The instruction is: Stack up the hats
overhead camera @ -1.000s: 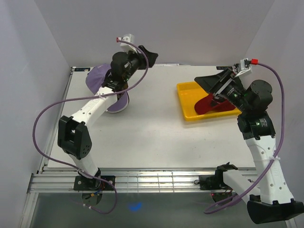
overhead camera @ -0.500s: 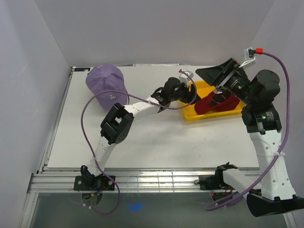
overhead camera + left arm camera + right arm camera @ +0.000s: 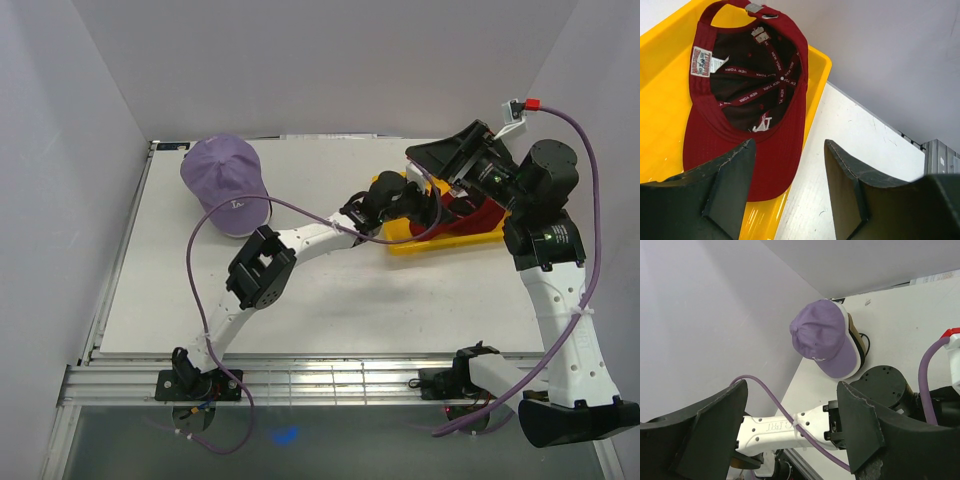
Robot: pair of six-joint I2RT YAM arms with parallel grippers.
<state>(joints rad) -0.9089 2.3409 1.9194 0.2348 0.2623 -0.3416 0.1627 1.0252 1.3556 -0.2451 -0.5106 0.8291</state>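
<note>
A purple cap [image 3: 225, 180] sits crown up at the back left of the table. It also shows in the right wrist view [image 3: 821, 337], with white and tan cap edges [image 3: 856, 342] under its rim. A red cap [image 3: 757, 95] lies upside down in the yellow tray [image 3: 665, 115], partly hidden by the arms in the top view [image 3: 482, 213]. My left gripper [image 3: 790, 187] is open and empty just above the red cap's brim at the tray's edge [image 3: 430, 206]. My right gripper [image 3: 447, 163] is open and empty, raised above the tray [image 3: 792, 425].
The yellow tray [image 3: 440, 246] stands at the back right. My left arm [image 3: 310, 235] stretches across the middle of the table, its purple cable [image 3: 290, 205] looping above it. White walls close in the left, back and right sides.
My left gripper has left the purple cap at the back left and swung right across the table to the tray. My right gripper has risen a little above the tray.
</note>
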